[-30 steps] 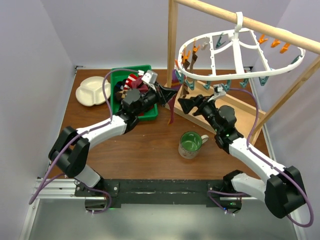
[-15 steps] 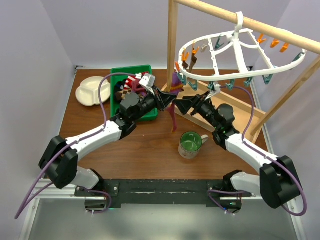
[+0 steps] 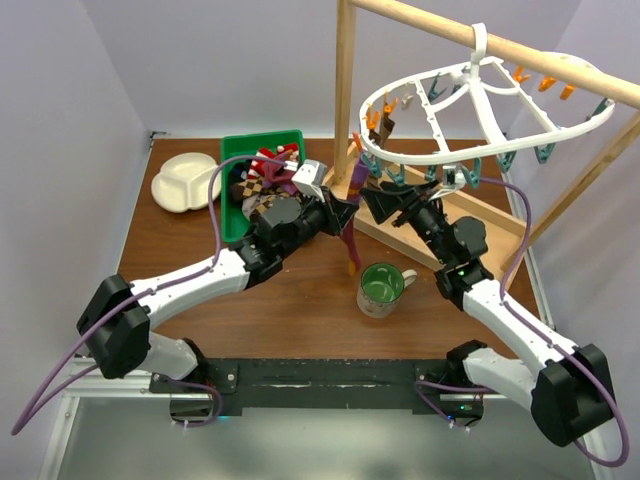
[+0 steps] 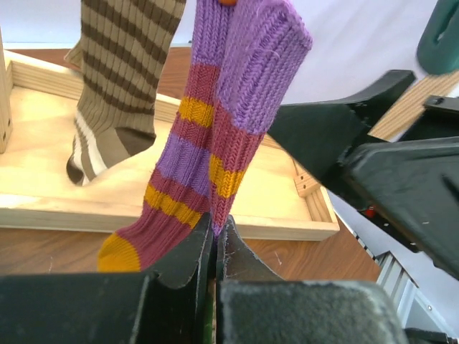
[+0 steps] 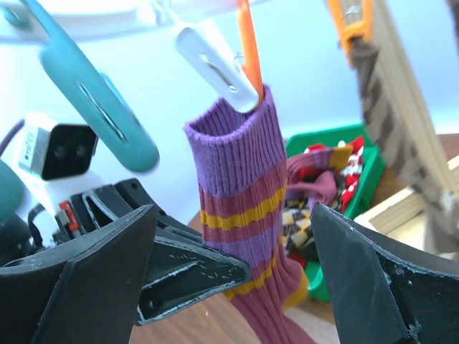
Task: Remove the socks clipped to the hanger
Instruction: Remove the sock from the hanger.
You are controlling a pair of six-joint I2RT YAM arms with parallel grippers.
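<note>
The white oval hanger [image 3: 470,95] hangs by its hook from a wooden pole. A purple, maroon and yellow striped sock [image 3: 349,240] dangles from an orange clip [image 5: 249,50] on its near-left rim. My left gripper [image 3: 342,214] is shut on this sock's lower leg [image 4: 215,129], well below the cuff. My right gripper [image 3: 372,200] stands open right of the sock, level with the cuff [image 5: 240,193], its fingers either side and touching nothing. A brown striped sock [image 4: 118,79] hangs from another clip behind. More socks lie in a green bin [image 3: 262,150].
A green-lined mug [image 3: 382,288] stands on the table just below both grippers. The wooden stand's tray base [image 3: 470,205] lies under the hanger, its post [image 3: 343,90] close behind the sock. A white divided plate [image 3: 185,182] sits far left. Teal clips [image 5: 93,100] hang nearby.
My left gripper has carried the striped sock's leg nearer. The right gripper has moved up to the sock's cuff. The hanger has tilted, its left side lower.
</note>
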